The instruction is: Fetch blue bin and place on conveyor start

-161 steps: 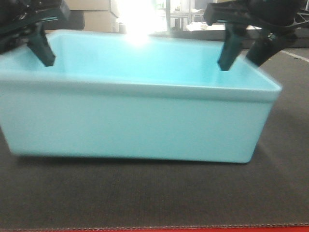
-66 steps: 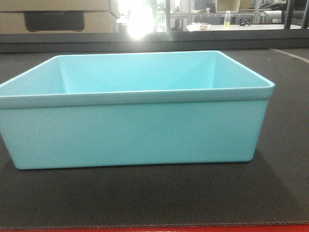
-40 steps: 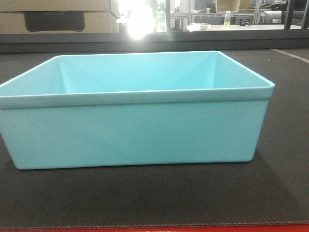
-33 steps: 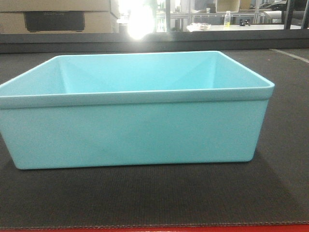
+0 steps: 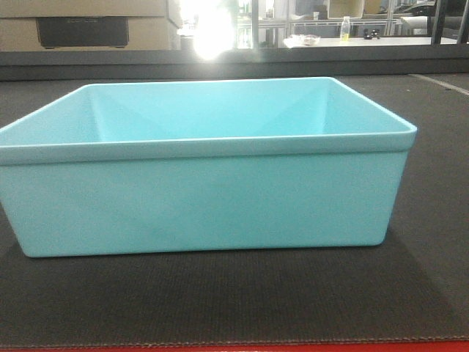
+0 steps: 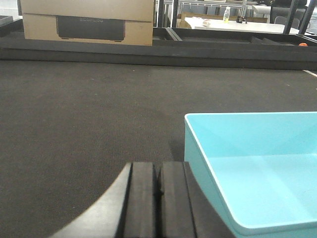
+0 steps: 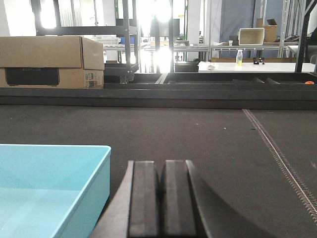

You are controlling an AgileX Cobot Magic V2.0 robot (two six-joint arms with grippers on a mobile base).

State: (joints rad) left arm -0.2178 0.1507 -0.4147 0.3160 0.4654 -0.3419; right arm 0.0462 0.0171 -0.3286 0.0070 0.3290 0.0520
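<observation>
Front view sits low, close on the bin [image 5: 205, 198]; wrist views flank it — both share the belt [image 6: 84, 114].

Open belt [image 6: 89, 124] around blue bin [image 5: 205, 198]

A cardboard box [image 7: 49, 62] and a bottle [image 7: 239, 57] stand behind.

A dark rail [image 7: 158, 96] runs across the room's width. Behind it on the left sits a cardboard box [image 7: 49, 62] with a black printed panel. Strong backlight [image 7: 158, 15] glares through the far windows, washing out the metal racking [image 7: 129, 39] in front. To the right, a white table [image 7: 252, 66] carries a small yellow-green bottle [image 7: 239, 57], and a beige crate [image 7: 251, 35] stands farther back beside grey uprights.
</observation>
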